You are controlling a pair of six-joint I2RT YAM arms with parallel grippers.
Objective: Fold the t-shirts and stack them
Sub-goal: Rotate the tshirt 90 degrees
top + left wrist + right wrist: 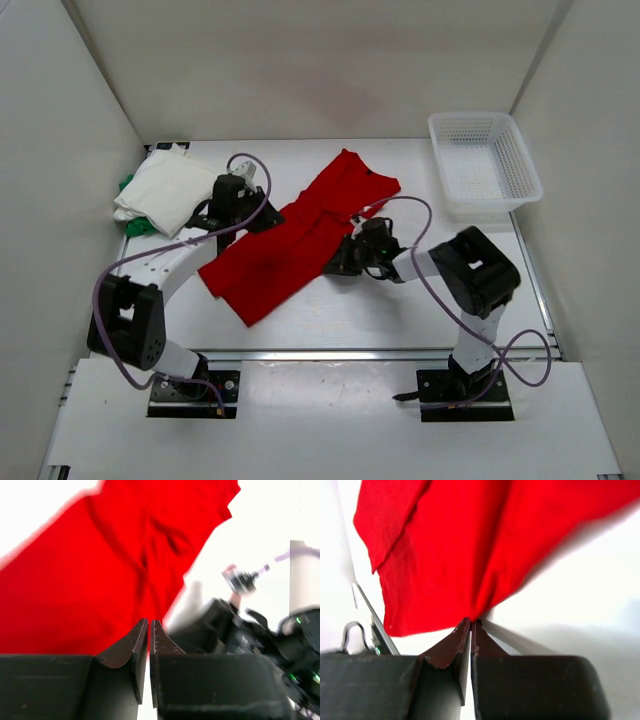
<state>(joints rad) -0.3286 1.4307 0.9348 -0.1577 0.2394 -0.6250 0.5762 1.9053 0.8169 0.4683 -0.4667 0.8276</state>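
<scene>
Your right claw pinched the red shirt; the left claw was unclear, perhaps just ajar. You needed even tension.

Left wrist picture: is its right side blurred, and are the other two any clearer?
Left wrist view: the right arm is blurred, the red shirt soft, the table glared white. Right wrist view: the shirt's upper-right edge smears; nearer folds are crisp. Top external view: sharp, evenly lit, faint shadows.

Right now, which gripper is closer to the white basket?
Right. The right gripper, pinching the red shirt, is left of the basket; the left gripper is farther left.
</scene>
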